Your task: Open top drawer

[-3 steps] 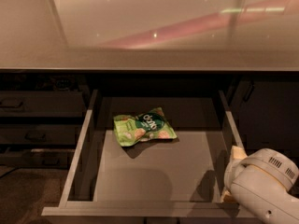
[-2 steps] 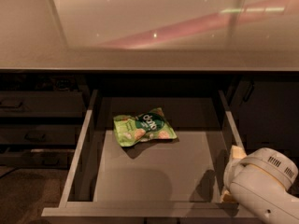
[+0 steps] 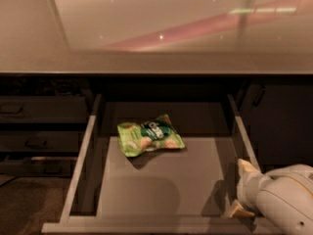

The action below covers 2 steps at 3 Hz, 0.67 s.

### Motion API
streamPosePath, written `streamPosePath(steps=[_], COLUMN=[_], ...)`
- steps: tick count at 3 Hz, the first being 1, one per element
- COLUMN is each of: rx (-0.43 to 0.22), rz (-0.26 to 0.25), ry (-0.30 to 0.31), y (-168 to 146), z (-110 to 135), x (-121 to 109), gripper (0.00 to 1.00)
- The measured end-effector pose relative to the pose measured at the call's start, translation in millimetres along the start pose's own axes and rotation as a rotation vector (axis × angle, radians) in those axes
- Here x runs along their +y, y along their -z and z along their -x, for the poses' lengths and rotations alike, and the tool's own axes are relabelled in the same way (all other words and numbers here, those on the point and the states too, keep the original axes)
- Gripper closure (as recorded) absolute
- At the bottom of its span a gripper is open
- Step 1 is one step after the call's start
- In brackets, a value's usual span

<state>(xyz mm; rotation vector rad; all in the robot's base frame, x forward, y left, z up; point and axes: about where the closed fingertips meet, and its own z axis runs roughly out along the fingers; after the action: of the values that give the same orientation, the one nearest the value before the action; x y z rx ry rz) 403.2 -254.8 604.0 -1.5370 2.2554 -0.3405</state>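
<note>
While the top drawer (image 3: 80,165) stands pulled out, your gripper (image 3: 242,187) sits at its five o'clock corner; it is open.

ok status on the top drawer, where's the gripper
Gripper open, low right at the drawer's front right corner. Top drawer pulled well out. Green snack bag lying inside, clear of the gripper.

a glossy pale countertop (image 3: 156,28) filled 12 o'clock, catching a pink streak of light (image 3: 195,26). dark narrow drawers (image 3: 41,131) were stacked at 9 o'clock, a dark panel (image 3: 283,126) stood at 3, brownish floor (image 3: 29,204) at 7.
</note>
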Motion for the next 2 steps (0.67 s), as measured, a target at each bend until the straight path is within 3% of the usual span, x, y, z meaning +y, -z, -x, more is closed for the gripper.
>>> streamPosePath(steps=[2], rx=[0.002], rz=[0.014], ry=[0.011], y=[8], z=[-8], x=[10], gripper=[0.00])
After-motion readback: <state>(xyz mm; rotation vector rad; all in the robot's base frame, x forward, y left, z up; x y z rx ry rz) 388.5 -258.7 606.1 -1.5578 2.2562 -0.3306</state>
